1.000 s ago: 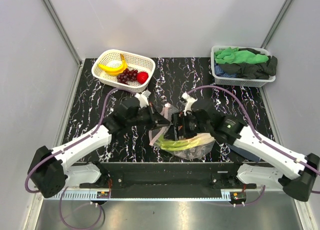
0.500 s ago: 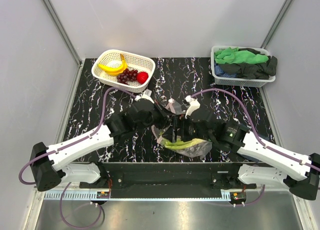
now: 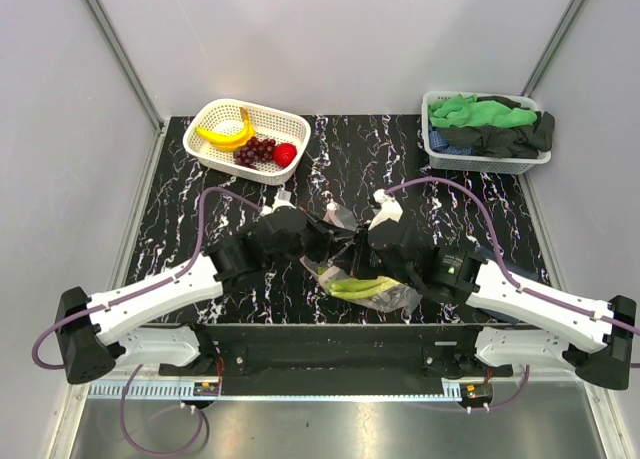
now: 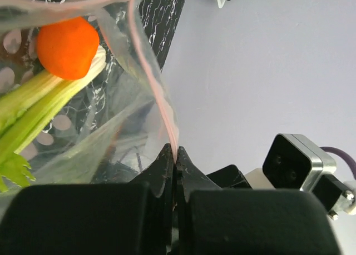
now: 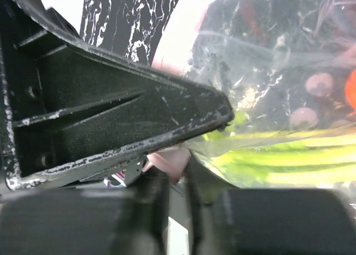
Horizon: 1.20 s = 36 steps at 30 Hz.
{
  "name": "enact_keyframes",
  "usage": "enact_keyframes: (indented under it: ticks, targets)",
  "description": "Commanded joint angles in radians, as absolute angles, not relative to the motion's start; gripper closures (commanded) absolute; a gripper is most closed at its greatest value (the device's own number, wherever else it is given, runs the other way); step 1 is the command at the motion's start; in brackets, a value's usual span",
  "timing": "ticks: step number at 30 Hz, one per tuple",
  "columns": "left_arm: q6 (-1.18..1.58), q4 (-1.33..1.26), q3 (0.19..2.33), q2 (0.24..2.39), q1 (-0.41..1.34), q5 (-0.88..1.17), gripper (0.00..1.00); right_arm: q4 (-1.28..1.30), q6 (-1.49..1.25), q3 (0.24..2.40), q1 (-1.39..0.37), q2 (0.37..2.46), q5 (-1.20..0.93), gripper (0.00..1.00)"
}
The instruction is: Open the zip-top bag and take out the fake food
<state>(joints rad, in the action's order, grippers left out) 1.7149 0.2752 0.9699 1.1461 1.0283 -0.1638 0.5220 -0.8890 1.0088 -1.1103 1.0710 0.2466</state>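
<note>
My left tool [image 4: 175, 155] clamps the pink strip [image 4: 158, 94] of the zip-top bag [image 4: 111, 116]. My right tool [image 5: 177, 176], just opposite, pinches the same mouth. Green stalks [image 4: 33, 105] and an orange piece [image 4: 67, 46] lie inside.

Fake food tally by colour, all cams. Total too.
Yellow: 1, banana, in white basket
Purple: 1, grapes, same basket
Red: 1, round fruit, same basket
Orange: 1, orange piece, inside zip-top bag
Green: 1, stalk bundle, inside bag
Total: 5
</note>
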Motion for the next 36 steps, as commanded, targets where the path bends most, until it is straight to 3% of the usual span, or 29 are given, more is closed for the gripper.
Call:
enact_keyframes:
  ticks: [1,2,5,8,10,13,17,21,31,34,36]
  targets:
    - [1.715,0.255,0.948,1.068,1.035,-0.158,0.99,0.511,-0.896,1.017,-1.104,1.046,0.354,1.00]
    - [1.679,0.264,0.942,1.056,1.029,-0.149,0.79,0.505,-0.878,1.019,-1.104,1.045,0.345,1.00]
    - [1.404,0.311,0.948,0.967,0.993,-0.169,0.43,0.499,-0.861,1.003,-1.104,1.045,0.286,1.00]
    - [1.203,0.434,0.965,0.870,0.966,-0.207,0.31,0.477,-0.854,0.973,-1.104,1.025,0.256,1.00]
    - [1.096,0.451,0.953,0.819,0.956,-0.206,0.31,0.457,-0.827,0.974,-1.104,1.025,0.221,1.00]
    - [1.083,0.454,0.905,0.813,0.901,-0.105,0.48,0.411,-0.767,0.991,-1.104,1.043,0.146,1.00]
    - [1.114,0.359,0.827,0.889,0.850,0.117,0.57,0.388,-0.733,1.006,-1.104,1.061,0.077,1.00]
    - [1.095,0.292,0.818,0.986,0.842,0.199,0.69,0.367,-0.726,1.031,-1.104,1.081,0.041,1.00]
    - [1.032,0.134,0.812,1.210,0.732,0.474,0.75,0.261,-0.689,1.094,-1.086,1.178,-0.109,1.00]
    - [1.042,0.066,0.787,1.251,0.695,0.549,0.73,0.218,-0.684,1.106,-1.065,1.219,-0.164,1.00]
    - [1.011,0.110,0.801,1.270,0.683,0.560,0.63,0.195,-0.683,1.124,-1.045,1.255,-0.193,1.00]
